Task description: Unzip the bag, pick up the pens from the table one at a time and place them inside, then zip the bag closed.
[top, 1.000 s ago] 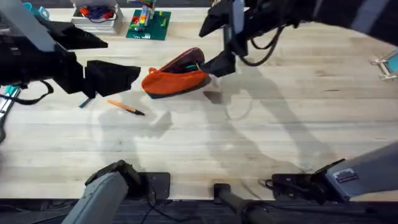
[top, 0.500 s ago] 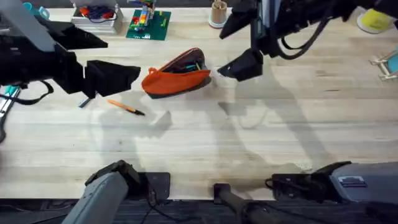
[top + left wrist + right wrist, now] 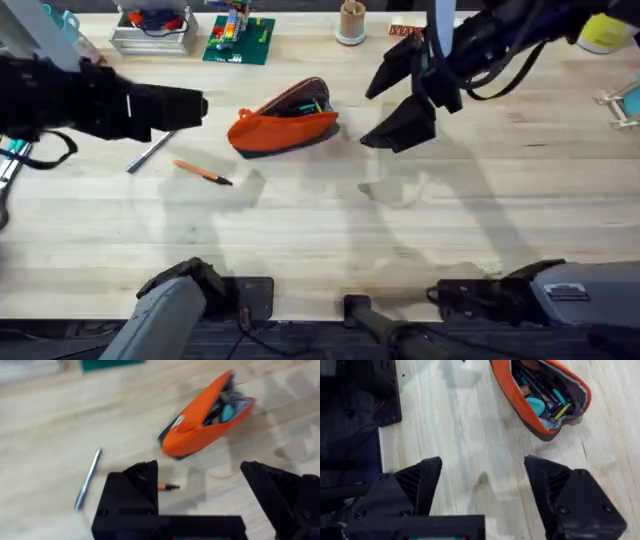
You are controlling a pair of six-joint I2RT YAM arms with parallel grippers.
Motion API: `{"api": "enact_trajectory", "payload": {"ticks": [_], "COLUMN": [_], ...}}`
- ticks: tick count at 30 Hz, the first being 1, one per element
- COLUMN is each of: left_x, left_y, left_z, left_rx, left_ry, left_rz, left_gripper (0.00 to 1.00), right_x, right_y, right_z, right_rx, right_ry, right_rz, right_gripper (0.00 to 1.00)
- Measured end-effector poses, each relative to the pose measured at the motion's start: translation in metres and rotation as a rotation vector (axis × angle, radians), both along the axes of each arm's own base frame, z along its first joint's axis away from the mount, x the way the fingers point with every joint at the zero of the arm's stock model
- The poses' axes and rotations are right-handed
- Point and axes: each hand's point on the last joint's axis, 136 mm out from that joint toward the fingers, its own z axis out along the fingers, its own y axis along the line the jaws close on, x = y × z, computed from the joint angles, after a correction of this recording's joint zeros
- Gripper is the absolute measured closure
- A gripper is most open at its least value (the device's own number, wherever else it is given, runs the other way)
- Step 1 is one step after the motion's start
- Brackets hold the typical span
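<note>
The orange bag [image 3: 283,127] lies unzipped at the back middle of the table [image 3: 320,230], with pens and teal items showing inside. An orange pen [image 3: 203,173] lies on the wood to its front left. A grey pen [image 3: 150,153] lies a little farther left. My left gripper [image 3: 196,105] hovers open above and behind the two pens, left of the bag. In the left wrist view the bag [image 3: 205,420], the orange pen's tip [image 3: 168,487] and the grey pen [image 3: 87,480] show past the open gripper [image 3: 200,495]. My right gripper [image 3: 388,103] hangs open just right of the bag [image 3: 540,395], holding nothing.
Along the back edge stand a tray of small items [image 3: 155,25], a green plate with toy bricks [image 3: 238,40], a wooden cup [image 3: 351,22] and a yellow object [image 3: 605,30]. The near half of the tabletop is bare wood.
My right gripper has drawn away from the bag's right end, moving right. The left arm has shifted back and left, uncovering the grey pen. Bag and orange pen have not moved.
</note>
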Motion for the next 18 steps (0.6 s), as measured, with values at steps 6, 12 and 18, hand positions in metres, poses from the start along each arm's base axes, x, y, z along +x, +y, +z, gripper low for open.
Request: {"api": "enact_trajectory", "payload": {"ticks": [6, 12, 18], "left_x": [-0.006, 0.0, 0.008], "left_y": [0.032, 0.054, 0.066], "left_z": [-0.014, -0.011, -0.004], "left_rx": [0.08, 0.155, 0.226], "left_ry": [0.107, 0.088, 0.043], "left_rz": [0.202, 0.287, 0.299], "left_gripper": [0.006, 0.006, 0.007], "right_x": [0.0, 0.0, 0.001], "right_y": [0.0, 0.0, 0.0], "right_z": [0.0, 0.0, 0.001], "right_rx": [0.0, 0.0, 0.003], "right_ry": [0.003, 0.003, -0.005], "right_rz": [-0.003, -0.003, -0.003], "right_gripper": [0.006, 0.006, 0.005]}}
